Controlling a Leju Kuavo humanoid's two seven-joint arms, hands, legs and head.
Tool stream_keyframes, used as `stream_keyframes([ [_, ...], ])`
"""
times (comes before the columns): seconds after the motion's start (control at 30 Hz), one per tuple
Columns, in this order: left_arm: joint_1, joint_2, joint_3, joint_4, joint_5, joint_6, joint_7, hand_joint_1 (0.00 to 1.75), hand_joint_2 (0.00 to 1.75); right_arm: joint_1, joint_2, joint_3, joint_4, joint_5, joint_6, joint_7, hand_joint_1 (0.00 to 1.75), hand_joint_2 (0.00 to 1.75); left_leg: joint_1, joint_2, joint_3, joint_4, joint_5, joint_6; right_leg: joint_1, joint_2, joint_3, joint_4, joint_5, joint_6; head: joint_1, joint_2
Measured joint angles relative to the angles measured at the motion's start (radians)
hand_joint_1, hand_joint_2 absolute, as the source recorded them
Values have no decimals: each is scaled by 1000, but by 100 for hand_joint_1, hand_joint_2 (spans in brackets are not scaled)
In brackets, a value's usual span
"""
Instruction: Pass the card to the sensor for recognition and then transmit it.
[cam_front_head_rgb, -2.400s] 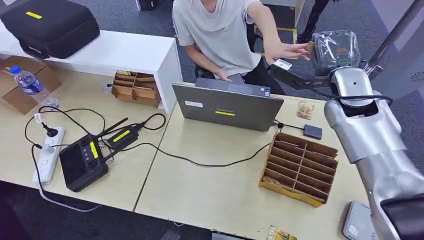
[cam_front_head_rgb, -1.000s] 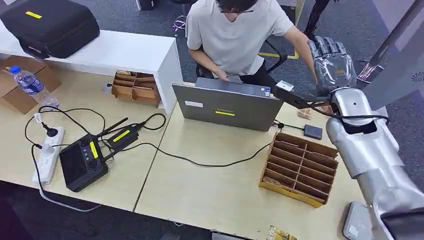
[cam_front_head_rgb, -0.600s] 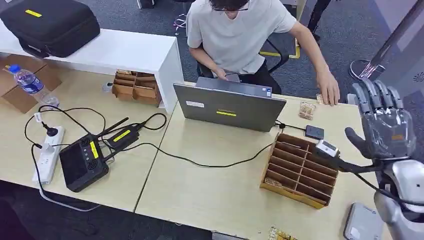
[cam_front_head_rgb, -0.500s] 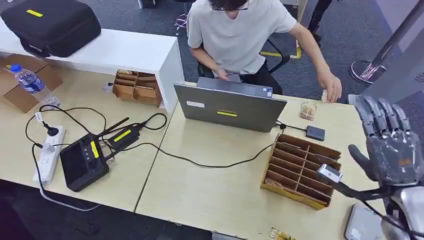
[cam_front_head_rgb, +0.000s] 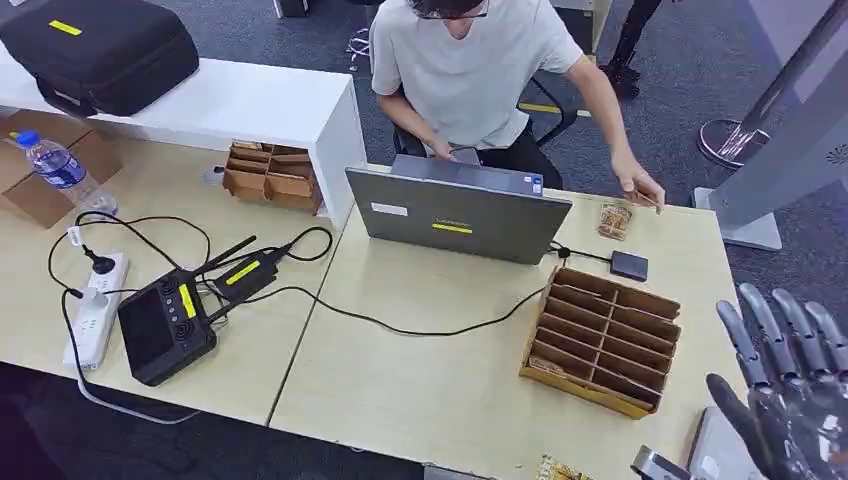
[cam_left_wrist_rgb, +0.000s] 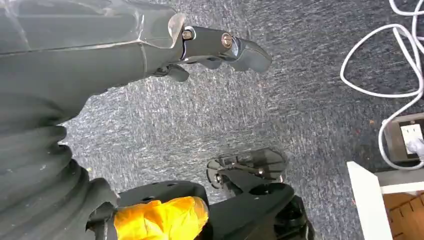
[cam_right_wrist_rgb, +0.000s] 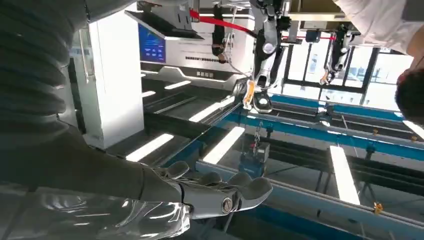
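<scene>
**Cut Off at the Frame's Corner**

Right hand (cam_front_head_rgb: 790, 395) cropped by the head view's lower right corner, part of the palm and the wrist out of frame. Grey pad (cam_front_head_rgb: 718, 452) on the table (cam_front_head_rgb: 440, 370) half hidden behind that hand. Person (cam_front_head_rgb: 470, 70) cropped at the top edge. Thin item in the person's hand (cam_front_head_rgb: 640, 188) too small to tell.

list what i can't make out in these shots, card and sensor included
- Card: the person's hand pinches something thin in the head view, too small to identify.
- Sensor: the small dark box by the laptop carries no readable marking.
- Right hand: cut off by the head view's edge.
- Left hand: fingers partly hidden behind its own cover.
</scene>
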Motion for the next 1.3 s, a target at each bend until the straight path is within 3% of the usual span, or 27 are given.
stream_keyframes([
  [0.43, -2, 0, 14, 0, 9, 9, 0, 0, 175, 109, 0, -3, -95, 13, 0, 25, 0, 175, 0, 3, 2, 0, -1, 1, 0, 2, 1, 0, 0, 0, 0, 0],
  [0.63, -2, 0, 25, 0, 21, 3, -1, 0, 175, 166, -16, 44, -119, 23, 52, 110, 0, 175, 0, 3, 2, 0, -1, 1, 0, 2, 1, 0, 0, 0, 0, 0],
  [0.67, -3, 0, 29, 0, 21, 1, 5, 0, 175, 173, -24, 64, -119, 12, 69, 128, 0, 0, 0, 3, 2, 0, -1, 0, 0, 2, 1, 0, 0, 0, 0, 0],
  [0.9, -5, 3, 35, 0, 19, 0, 25, 0, 175, 160, -110, 231, -105, -171, 168, 230, 0, 0, 0, 4, 2, 0, -1, 1, 0, 3, 1, 0, 0, 0, 0, 0],
  [0.93, -5, 3, 36, 0, 17, 0, 25, 0, 175, 153, -122, 249, -100, -205, 179, 235, 0, 175, 0, 4, 2, 0, -1, 1, 0, 3, 2, 0, 0, 0, 0, 0],
  [1.17, -7, 5, 36, 0, -3, -3, 36, 0, 175, 145, -240, 341, -59, -396, 213, 272, 0, 175, 0, 4, 3, 0, -1, 1, 0, 3, 2, 0, 0, 0, 0, 0],
  [1.3, -7, 5, 36, 0, -3, -5, 36, 0, 175, 135, -261, 373, -36, -410, 213, 269, 0, 175, 0, 4, 3, 0, -2, 1, 0, 3, 2, 0, 0, 0, 0, 0],
])
